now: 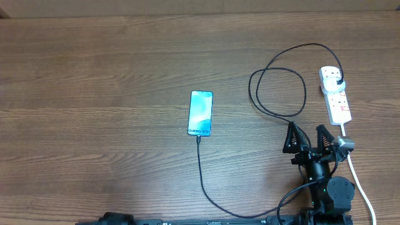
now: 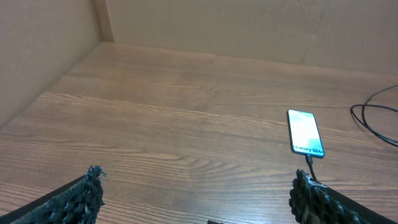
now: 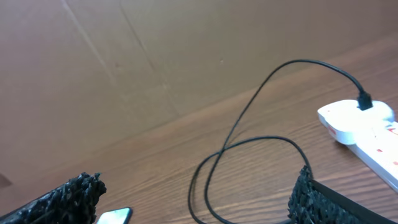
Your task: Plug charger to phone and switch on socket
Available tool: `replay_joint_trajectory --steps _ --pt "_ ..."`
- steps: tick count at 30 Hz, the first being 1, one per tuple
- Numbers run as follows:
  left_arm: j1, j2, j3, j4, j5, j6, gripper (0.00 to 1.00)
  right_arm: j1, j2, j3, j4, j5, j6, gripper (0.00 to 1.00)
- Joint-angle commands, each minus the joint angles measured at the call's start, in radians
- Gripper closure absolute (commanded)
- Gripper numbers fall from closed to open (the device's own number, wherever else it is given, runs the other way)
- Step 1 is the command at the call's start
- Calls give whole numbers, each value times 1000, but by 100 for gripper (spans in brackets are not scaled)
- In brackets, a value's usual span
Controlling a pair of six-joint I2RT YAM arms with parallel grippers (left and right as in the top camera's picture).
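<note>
Left end effector [image 2: 198,182] hangs spread over the near edge, towards the left. Phone [image 1: 200,113] lies mid-bench, its screen glowing light blue, with the charger [image 1: 200,169] plugged into its near end. The thin black cable loops right to the white socket [image 1: 335,94] by the right edge. Right end effector [image 1: 307,134] is spread just beside the socket's near end.

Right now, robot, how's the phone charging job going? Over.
Both jaws open, empty. Charger joins phone to socket. Socket on or off: can't tell. Nothing in the way.
</note>
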Motion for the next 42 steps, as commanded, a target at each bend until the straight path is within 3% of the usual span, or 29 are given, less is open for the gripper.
replay_joint_trajectory --steps 1,5,42 --pt "6 -9 2 -1 7 -10 0 5 -10 -11 4 31 -57 0" --pt "6 -9 2 -1 7 -10 0 6 -10 -11 2 27 -109 0" --pt "6 -9 2 -1 -1 -4 1 4 -9 -11 5 24 -95 0"
